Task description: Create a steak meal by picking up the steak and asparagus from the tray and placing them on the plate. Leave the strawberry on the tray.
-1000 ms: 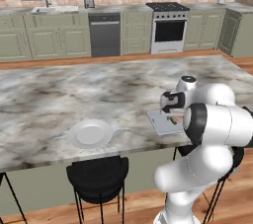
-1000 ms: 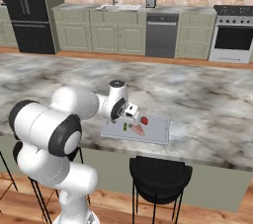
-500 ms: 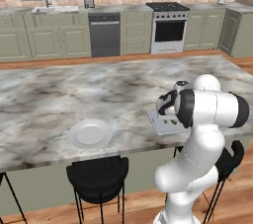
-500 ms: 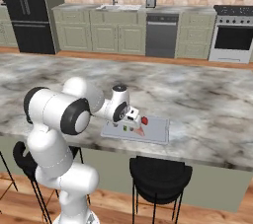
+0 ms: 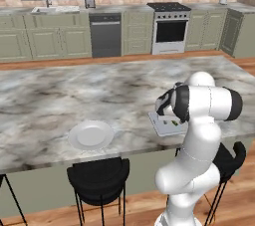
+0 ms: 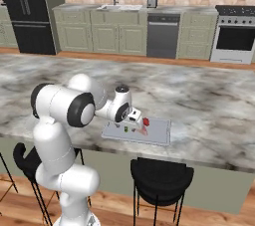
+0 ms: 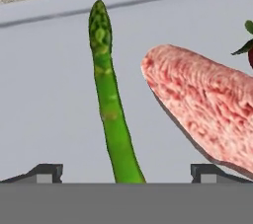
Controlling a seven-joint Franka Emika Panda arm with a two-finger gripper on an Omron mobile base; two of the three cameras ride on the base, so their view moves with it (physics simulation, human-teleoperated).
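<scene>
Hand view: the claw (image 7: pixel 126 171) hangs low over the tray (image 7: pixel 49 94), fingers wide apart with the asparagus (image 7: pixel 109 99) between them. The steak (image 7: pixel 202 107) lies just beside it and the strawberry (image 7: pixel 248 45) beyond. The plate (image 5: pixel 91 135) sits well apart on the counter (image 5: pixel 74 90).

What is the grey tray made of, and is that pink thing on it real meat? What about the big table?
The tray looks like smooth matte plastic, maybe metal: plain flat grey, low rim. The steak looks like raw meat: pink, grainy, pale flecks. The asparagus is a green plant stalk with a bumpy tip. The counter looks like polished marble: grey-brown veins.
</scene>
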